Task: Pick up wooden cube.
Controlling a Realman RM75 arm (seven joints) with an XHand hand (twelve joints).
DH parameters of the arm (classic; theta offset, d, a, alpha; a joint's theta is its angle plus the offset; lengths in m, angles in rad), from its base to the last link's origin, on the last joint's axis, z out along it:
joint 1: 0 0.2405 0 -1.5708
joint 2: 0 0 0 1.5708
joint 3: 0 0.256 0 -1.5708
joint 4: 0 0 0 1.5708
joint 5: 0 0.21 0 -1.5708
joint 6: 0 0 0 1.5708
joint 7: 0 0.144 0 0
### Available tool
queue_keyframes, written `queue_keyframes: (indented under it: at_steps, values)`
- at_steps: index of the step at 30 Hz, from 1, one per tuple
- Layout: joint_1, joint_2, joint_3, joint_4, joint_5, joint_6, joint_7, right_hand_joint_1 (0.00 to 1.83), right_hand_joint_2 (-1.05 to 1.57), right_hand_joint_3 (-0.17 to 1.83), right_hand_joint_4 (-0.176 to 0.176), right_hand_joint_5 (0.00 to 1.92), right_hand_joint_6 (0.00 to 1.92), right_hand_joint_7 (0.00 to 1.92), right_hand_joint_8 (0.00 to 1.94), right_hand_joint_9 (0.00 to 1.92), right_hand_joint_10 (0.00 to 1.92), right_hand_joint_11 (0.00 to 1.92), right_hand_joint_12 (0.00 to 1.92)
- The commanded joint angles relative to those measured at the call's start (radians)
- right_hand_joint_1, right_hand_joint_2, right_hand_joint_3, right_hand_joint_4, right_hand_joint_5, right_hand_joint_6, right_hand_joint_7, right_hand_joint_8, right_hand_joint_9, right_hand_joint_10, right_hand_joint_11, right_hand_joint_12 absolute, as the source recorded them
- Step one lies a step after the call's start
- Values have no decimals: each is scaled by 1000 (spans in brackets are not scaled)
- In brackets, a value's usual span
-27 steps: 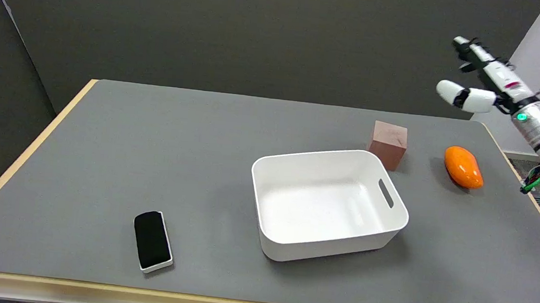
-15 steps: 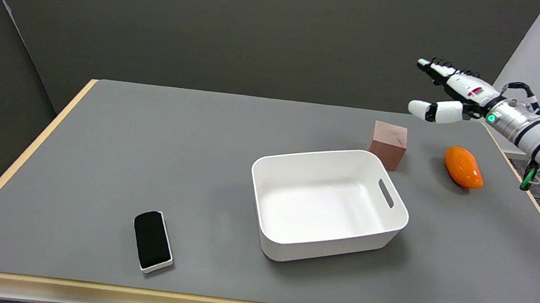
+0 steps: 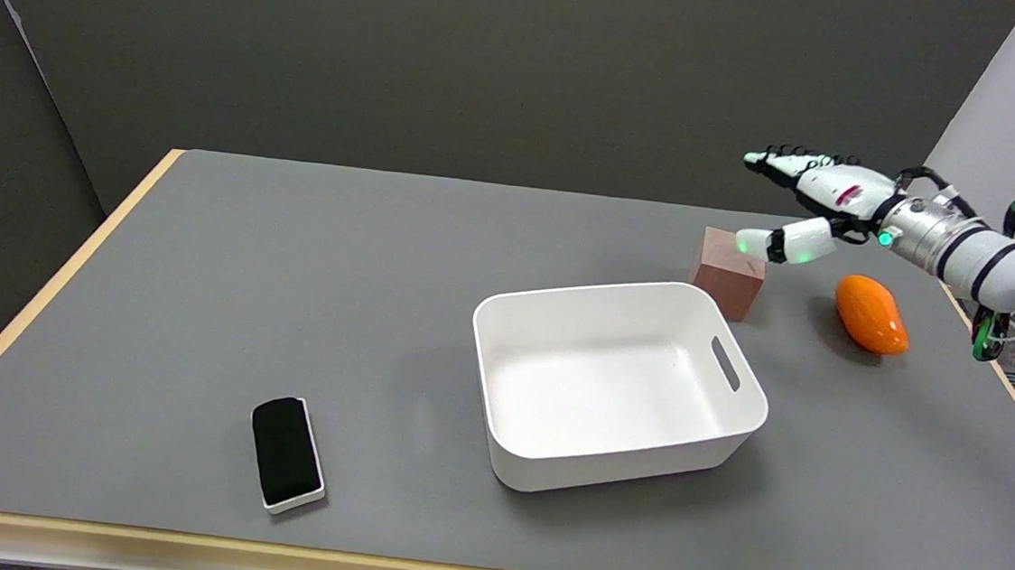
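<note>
Reaching in over the table's (image 3: 198,297) far right corner, the right hand (image 3: 808,209) is hanging empty, fingers spread, above the wooden cube (image 3: 728,272). That cube is sitting behind a white bin (image 3: 617,384), an orange fruit (image 3: 871,314) near its right. A black eraser (image 3: 287,453) is lying toward the near left edge of the grey mat.

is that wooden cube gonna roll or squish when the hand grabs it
Probably neither. The wooden cube sits flat on the table, so it should slide rather than roll. Its crisp edges suggest it is rigid. The right hand, open above it, may find the smooth faces slightly slippery.
</note>
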State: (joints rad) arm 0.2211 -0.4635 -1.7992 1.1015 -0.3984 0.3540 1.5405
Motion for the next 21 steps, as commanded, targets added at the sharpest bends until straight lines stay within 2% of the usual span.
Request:
queue_keyframes:
  at_steps: [1, 9, 21]
  values:
    - [52, 26, -194, 87, -57, -82, 61, 202, 449, 932, -32, -1, 167, 10, 178, 10, 460, 25, 931]
    - [58, -17, -222, 53, -64, -121, 61, 203, 449, 933, -33, -1, 165, 10, 175, 11, 462, 27, 932]
    - [166, -124, -225, -126, -68, -114, 53, 205, 447, 935, -33, -1, 153, 32, 198, 27, 495, 34, 947]
